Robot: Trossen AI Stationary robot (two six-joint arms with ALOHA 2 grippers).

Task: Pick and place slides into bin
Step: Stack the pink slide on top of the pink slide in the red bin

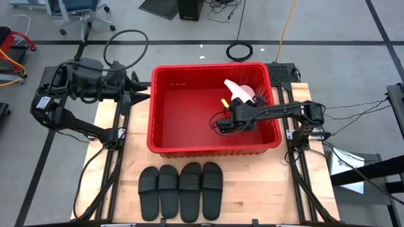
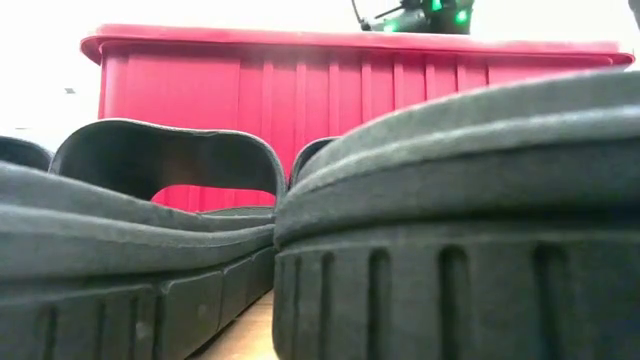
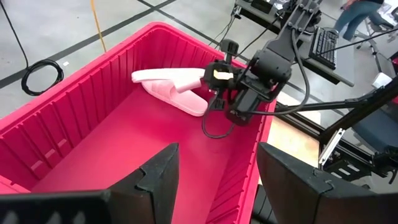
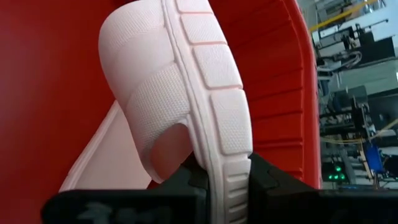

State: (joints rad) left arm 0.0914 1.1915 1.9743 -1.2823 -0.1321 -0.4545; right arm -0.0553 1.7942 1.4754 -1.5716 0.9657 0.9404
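The red bin (image 1: 165,142) stands on the middle of the table. Inside it, near the far right corner, is a pale pink slide (image 1: 243,90), turned on its edge, with my right gripper (image 4: 227,180) shut on it; it also shows in the left wrist view (image 3: 171,87). Whether a second pink slide lies beside it, I cannot tell. Several black slides (image 1: 180,191) lie sole down in a row at the table's near edge. My left gripper (image 3: 214,186) hangs open above the bin's left side, holding nothing. My right gripper pinches the pink slide's sole edge (image 4: 230,149) between its two fingers, beside the strap. The fingers slant down into the bin from the right. The slide stands on its edge, its length running away from the fingers toward the bin's far wall. Whether it rests on the bin floor, I cannot tell.
The bin's red wall (image 2: 350,110) rises just behind the black slides (image 2: 450,230) in the low view. Bare wood lies left (image 1: 120,164) and right of the slide row. Cables and frame rails run along both table sides.
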